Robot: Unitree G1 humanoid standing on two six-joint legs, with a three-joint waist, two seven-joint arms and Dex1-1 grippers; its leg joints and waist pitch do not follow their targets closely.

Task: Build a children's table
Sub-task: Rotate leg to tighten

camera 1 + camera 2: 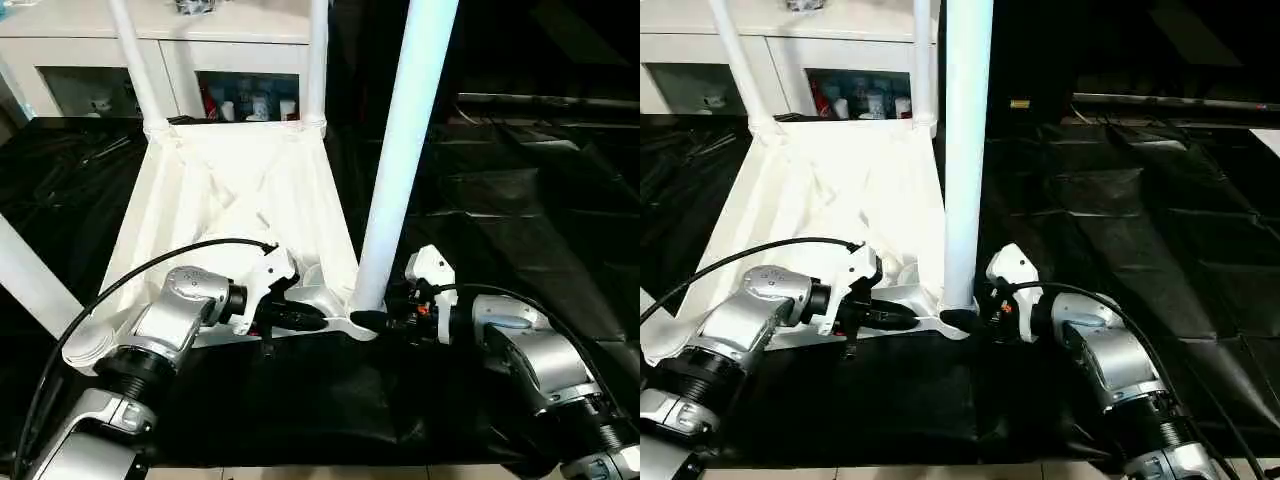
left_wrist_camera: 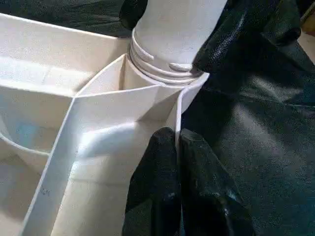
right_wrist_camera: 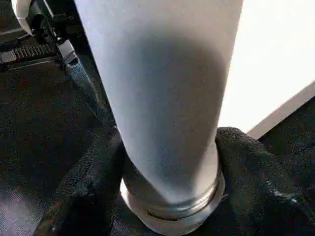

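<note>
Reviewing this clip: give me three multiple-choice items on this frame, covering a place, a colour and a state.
1. Where is the right claw?
A. At the base of the near upright leg
B. On the cabinet
C. At the tabletop's far rim

2. What colour is the sheet under the tabletop?
A. White
B. Black
C. Blue

3. What is the left claw doing?
A. Hanging wide open over the sheet
B. Shut on a leg
C. Shut on the tabletop's near rim

Answers:
1. A: the right claw sits where the leg meets its corner socket.
2. B: the sheet is black around the white tabletop.
3. C: the left wrist view shows the left claw pinching the thin rim wall.
</note>
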